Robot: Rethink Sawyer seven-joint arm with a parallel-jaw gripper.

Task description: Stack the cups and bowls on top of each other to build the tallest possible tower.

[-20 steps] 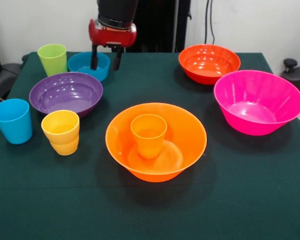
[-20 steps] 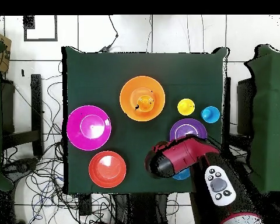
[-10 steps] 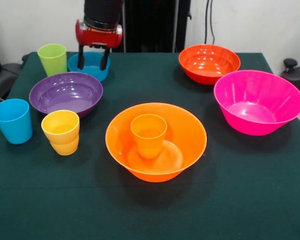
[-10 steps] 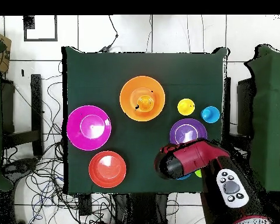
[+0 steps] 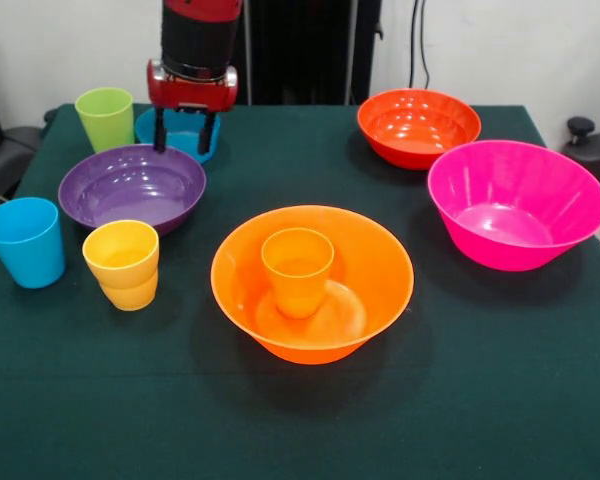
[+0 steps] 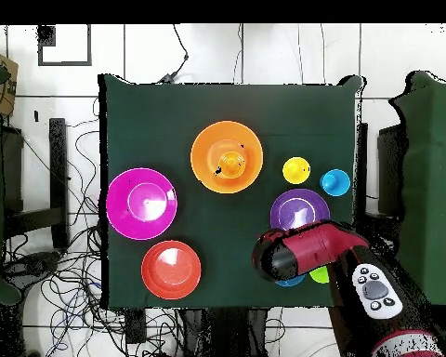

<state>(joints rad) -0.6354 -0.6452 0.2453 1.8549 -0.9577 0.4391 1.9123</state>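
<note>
Four cups and five bowls show on the bench [image 5: 500, 400]. Nearest, the orange cup [image 5: 298, 270] stands inside the wide orange bowl [image 5: 370, 270], with bare cloth in front. Far left, the end effector [image 5: 183, 132] hangs spread over the small blue bowl [image 5: 185, 135].

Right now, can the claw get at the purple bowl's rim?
Probably yes. The claw hangs open above the far rim of the purple bowl, with nothing inside the bowl. The small blue bowl sits just behind and might crowd the far finger.
</note>
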